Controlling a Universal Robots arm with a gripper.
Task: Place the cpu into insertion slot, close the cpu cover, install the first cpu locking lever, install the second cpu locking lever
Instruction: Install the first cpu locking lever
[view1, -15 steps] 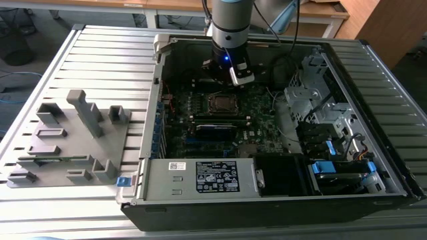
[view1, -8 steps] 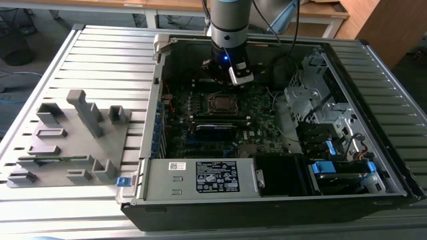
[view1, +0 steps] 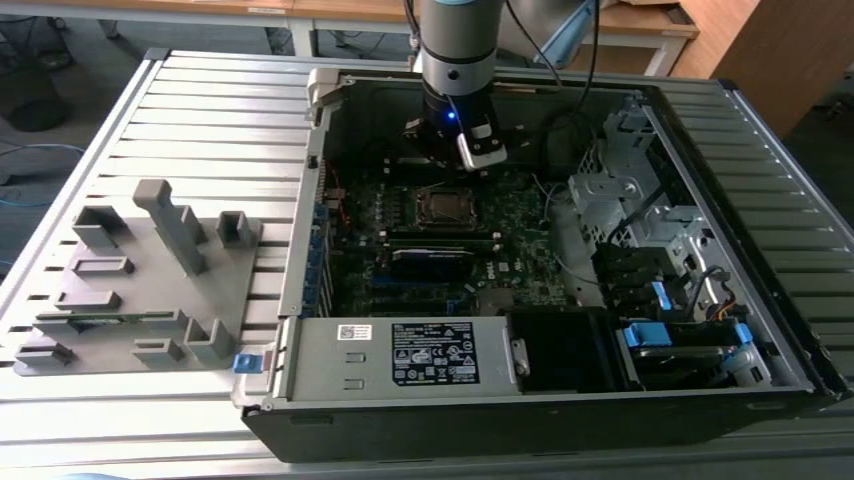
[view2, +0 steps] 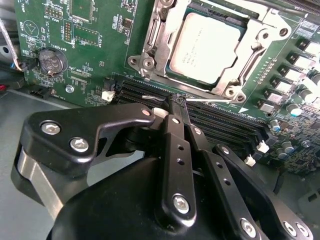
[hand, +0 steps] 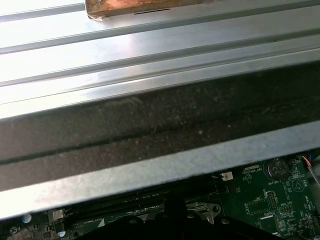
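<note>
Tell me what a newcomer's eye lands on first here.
The black two-finger gripper looms large in the second wrist view, shut on a thin silver wire lever beside the socket. Just beyond it, the square silver-grey cpu sits framed by the closed silver metal cover plate on the green motherboard. In the exterior view, the grey robot arm reaches down into the open black computer case.

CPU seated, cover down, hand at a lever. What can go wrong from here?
1. The hand meets the thin locking lever at its very tip; the wire may slip free and spring back.
2. The memory slots lie right beneath that spot; a slip may scrape them.
3. The cpu cover lies over the cpu; a lever left unlatched may let it lift.
</note>
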